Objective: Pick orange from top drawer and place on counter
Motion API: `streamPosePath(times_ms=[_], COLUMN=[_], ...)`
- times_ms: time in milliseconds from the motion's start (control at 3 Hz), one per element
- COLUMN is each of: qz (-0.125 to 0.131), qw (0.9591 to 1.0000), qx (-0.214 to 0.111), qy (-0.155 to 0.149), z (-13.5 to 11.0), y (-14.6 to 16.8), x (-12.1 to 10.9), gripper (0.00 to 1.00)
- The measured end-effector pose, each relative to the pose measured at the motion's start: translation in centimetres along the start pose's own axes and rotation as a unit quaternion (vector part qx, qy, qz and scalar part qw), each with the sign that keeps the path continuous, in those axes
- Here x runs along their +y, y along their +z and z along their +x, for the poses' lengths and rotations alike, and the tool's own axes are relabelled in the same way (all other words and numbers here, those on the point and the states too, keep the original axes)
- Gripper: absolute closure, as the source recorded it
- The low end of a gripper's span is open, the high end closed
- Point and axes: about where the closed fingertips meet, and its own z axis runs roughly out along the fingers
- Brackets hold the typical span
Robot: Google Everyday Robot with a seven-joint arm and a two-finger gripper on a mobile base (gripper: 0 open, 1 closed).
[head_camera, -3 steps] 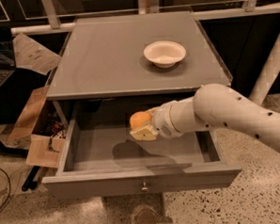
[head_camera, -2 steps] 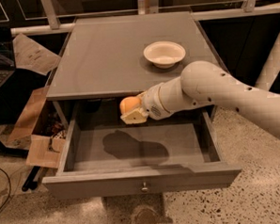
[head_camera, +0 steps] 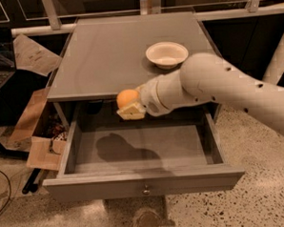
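A small round orange fruit with matte skin (head_camera: 127, 97) is held in the pale two-finger gripper (head_camera: 130, 107), whose fingers are closed about its lower half. The fruit is carried in the air, clear of the wide shallow grey top drawer (head_camera: 88, 187) and just in front of the thin pale front edge of the flat grey matte counter (head_camera: 101, 55). It touches neither of them.

This height is judged to be deliberate: the fruit has to be raised past the counter lip before it can be moved inward and set down. The thick white jointed arm (head_camera: 216, 83) is brought in from the right, across the drawer's right wall, so the bare left and middle of the counter are left free for the placing.

The drawer is pulled fully open, and its small round metal knob (head_camera: 146, 189) is seen at the centre of the front panel. Only a dark shadow (head_camera: 125, 152) of the gripper and its load is cast on the drawer floor.

A shallow white bowl (head_camera: 166, 54) is set on the right rear part of the counter, well apart from the fruit. An open brown cardboard (head_camera: 36, 135) box is set at the cabinet's left side. A speckled pale stone floor (head_camera: 260, 185) is seen below, and white railing tubes (head_camera: 104, 25) are run behind the cabinet.
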Motion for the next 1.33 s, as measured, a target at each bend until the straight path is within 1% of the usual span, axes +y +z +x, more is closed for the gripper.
streamPosePath(times_ms=[333, 667, 1000, 1333], qz=[0.024, 0.064, 0.08, 0.092], qw=[0.9994, 0.997, 0.9941, 0.9925], qx=[-0.004, -0.018, -0.031, -0.036], qy=[-0.026, -0.04, -0.066, -0.072], z=[-3.7, -6.7, -9.6, -10.9], y=[-2.0, -2.9, -2.3, -1.4], x=[1.3, 0.5, -1.1, -3.1], gripper=[1.0, 1.0, 1.0, 1.0])
